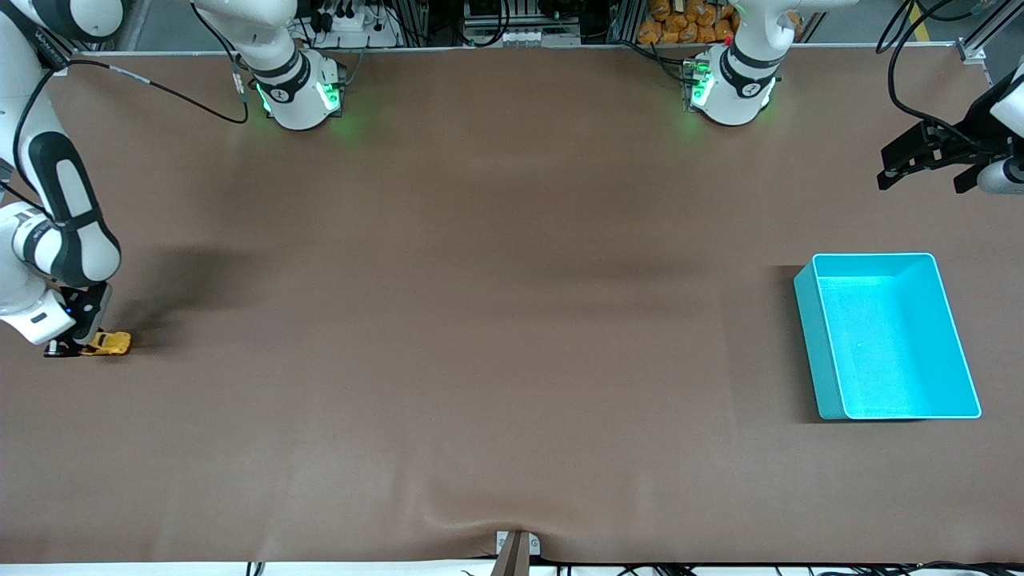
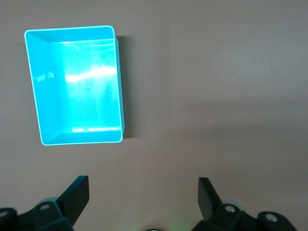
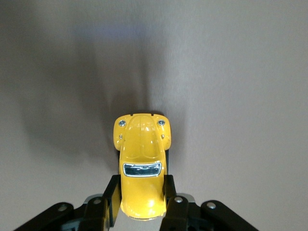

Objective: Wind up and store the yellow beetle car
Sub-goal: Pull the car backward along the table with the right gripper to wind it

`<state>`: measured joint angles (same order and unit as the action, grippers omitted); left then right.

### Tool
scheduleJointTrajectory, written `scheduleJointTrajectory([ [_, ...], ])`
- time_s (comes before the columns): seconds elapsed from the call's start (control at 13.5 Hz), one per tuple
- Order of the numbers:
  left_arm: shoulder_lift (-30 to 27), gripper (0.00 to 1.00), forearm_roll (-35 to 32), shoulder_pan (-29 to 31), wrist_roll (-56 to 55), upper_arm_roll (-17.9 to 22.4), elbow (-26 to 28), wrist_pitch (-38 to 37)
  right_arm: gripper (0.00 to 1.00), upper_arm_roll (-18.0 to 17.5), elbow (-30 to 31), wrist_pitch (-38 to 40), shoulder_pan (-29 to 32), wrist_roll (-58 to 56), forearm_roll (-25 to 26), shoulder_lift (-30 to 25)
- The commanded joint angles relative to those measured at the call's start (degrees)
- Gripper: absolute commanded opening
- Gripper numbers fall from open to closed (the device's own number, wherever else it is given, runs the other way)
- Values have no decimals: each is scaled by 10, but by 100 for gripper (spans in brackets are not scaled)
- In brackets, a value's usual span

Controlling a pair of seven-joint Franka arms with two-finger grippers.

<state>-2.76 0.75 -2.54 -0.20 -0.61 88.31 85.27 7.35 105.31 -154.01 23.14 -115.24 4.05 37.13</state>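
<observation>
Front view shows the car (image 1: 110, 343) on the brown table (image 1: 480, 320) at the right arm's end, far from the teal bin (image 1: 832, 384), which sits at the left arm's end. The right gripper (image 1: 76, 346) is down at table level with its fingers closed on the car's sides. In the right wrist view the car (image 3: 141, 161) is seen from above, its rounded yellow body and one dark window showing, with one black finger (image 3: 111, 197) pressed against each flank of its rear half and its nose, with two small round headlights, pointing away from the gripper (image 3: 141, 199). The car appears to rest on the table, its shadow close around it. The left gripper (image 1: 920, 160) hangs in the air over the table at the left arm's end, off to one side of the bin. In the left wrist view its two fingers (image 2: 77, 195) stand wide apart with nothing between them, the gripper (image 2: 143, 197) facing down toward bare table, and the bin (image 2: 48, 86) is an open rectangular tub with nothing inside it.
</observation>
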Motion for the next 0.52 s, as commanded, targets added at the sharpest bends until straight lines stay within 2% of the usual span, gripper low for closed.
scheduleJointTrajectory([
  [0.0,6,100,4,3,1,0,-12,-2,40,-8,-18,13,19,-17,-6,53],
  [0.07,6,100,4,3,1,0,-12,-2,78,-19,-31,27,20,-10,-13,52],
  [0.15,6,100,4,3,1,0,-12,-2,100,-25,-60,78,18,-8,-37,51],
  [0.3,6,100,4,3,1,0,-12,-2,100,-25,-137,222,14,-5,-64,51],
  [0.44,6,100,4,3,1,0,-12,-2,100,-26,-162,265,13,-6,-67,49],
])
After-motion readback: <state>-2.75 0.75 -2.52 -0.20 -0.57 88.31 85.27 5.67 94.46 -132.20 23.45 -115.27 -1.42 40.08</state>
